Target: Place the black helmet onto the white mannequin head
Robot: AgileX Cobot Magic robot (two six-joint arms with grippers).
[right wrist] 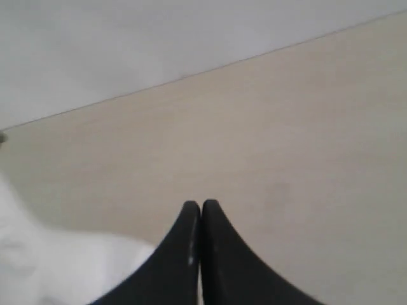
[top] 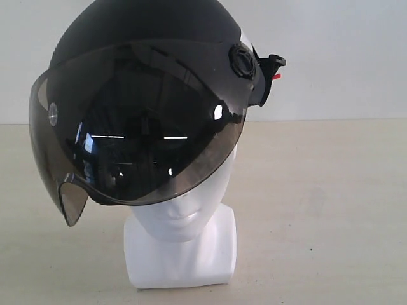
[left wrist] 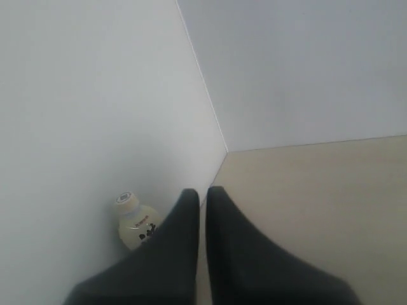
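A rounded, matte black helmet [top: 146, 32] sits on top of a glossy white mannequin head [top: 191, 216], centre frame on a pale beige wooden table [top: 331, 210]. Its smoky brown curved visor [top: 140, 133] covers the upper face, dipping lower toward 8 o'clock; the chin and squarish base show at 6 o'clock. The left gripper [left wrist: 203, 194] has its black fingers together, near a small white plastic bottle [left wrist: 135, 222] in a wall corner. The right gripper [right wrist: 201, 204] also has its fingers pressed together, holding nothing, over bare table.
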